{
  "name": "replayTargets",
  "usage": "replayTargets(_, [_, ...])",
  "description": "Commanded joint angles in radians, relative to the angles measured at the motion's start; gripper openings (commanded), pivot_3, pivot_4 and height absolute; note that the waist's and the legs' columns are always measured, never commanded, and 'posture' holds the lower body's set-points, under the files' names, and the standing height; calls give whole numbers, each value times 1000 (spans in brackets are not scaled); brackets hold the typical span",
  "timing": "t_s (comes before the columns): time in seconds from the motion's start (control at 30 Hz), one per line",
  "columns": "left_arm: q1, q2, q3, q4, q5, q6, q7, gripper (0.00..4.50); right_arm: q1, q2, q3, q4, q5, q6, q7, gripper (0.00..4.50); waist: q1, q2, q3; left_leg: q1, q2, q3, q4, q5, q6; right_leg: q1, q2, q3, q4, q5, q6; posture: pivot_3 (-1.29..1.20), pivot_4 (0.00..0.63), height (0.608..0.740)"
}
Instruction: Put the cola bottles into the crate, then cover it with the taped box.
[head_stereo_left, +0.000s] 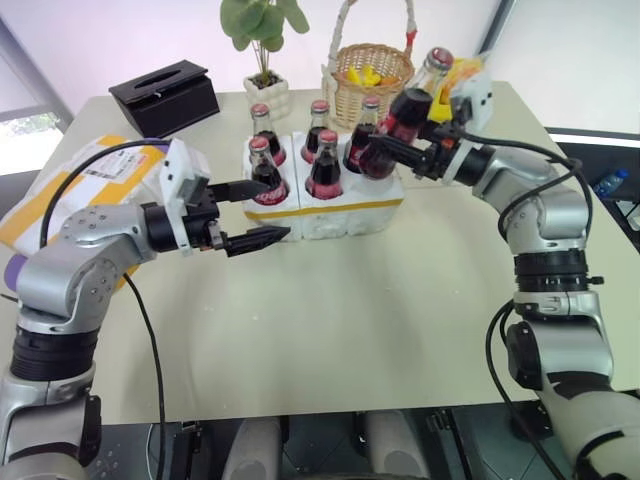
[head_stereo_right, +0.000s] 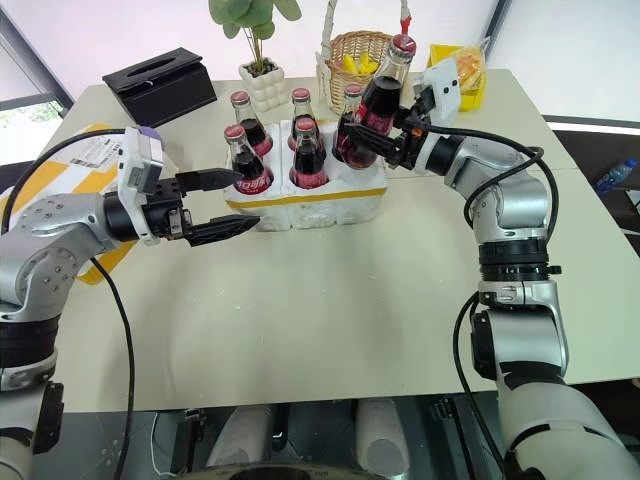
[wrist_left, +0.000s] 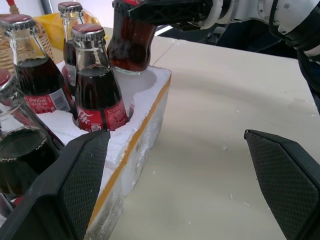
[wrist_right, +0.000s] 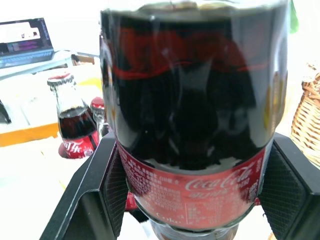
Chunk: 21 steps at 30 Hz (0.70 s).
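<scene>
a cola bottle is grasped around its body by the right tool, whose fingers are clenched on it; the bottle is tilted, with the red cap leaning toward 1 o'clock. its base is held just above the empty well at the right front corner of the crate, as is seen in the left wrist view. whether the base touches the foam cannot be told.

five other cola bottles are standing upright in the wells of the crate. the crate is placed near the middle of the table, with its thin yellow band facing the front.

the left tool is released, its fingers spread wide and empty. it is held level at 9 o'clock of the crate, just beside the left front corner. the front left bottle is found right behind its upper finger in the head views.

the taped box is lying at the left edge of the table, partly hidden behind the left arm. at 12 o'clock of the crate a wicker basket, a small plant pot and a black tissue box are seen.
</scene>
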Motion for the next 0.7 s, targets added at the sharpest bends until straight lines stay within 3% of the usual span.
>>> replayTargets(0.03, [-19, 12, 31, -23, -11, -11, -2, 4500, -11, -2, 39, -37, -56, -69, 3, 2802, -1, 0, 0, 0, 0, 0, 0, 0, 0, 0, 0, 0, 0, 0, 0, 0, 150, 740])
replayTargets(0.33, [-28, 13, 32, -23, -12, -10, -1, 4500, -33, 34, 127, 97, -183, -138, -11, 2802, -2, 0, 0, 0, 0, 0, 0, 0, 0, 0, 0, 0, 0, 0, 0, 0, 150, 740])
replayTargets(0.37, [-26, 14, 33, -26, -12, -9, 0, 4500, -31, 32, 134, 104, -191, -129, -6, 3821, -2, 0, 0, 0, 0, 0, 1, 0, 0, 0, 0, 0, 0, 0, 0, 0, 150, 740])
replayTargets(0.43, [-22, 16, 36, -29, -12, -9, 2, 4500, -28, 32, 142, 110, -203, -127, 3, 4470, -1, 0, 0, 1, 0, 0, 1, 0, 0, 0, 0, 0, 1, 0, 0, 0, 150, 740])
replayTargets(0.7, [-2, 33, 56, -31, -6, -14, 12, 4500, -34, 43, 109, 97, -192, -107, -4, 4470, 0, 0, 0, 1, 0, 0, 0, 0, 0, 0, 0, 0, 1, 0, 0, 0, 150, 740])
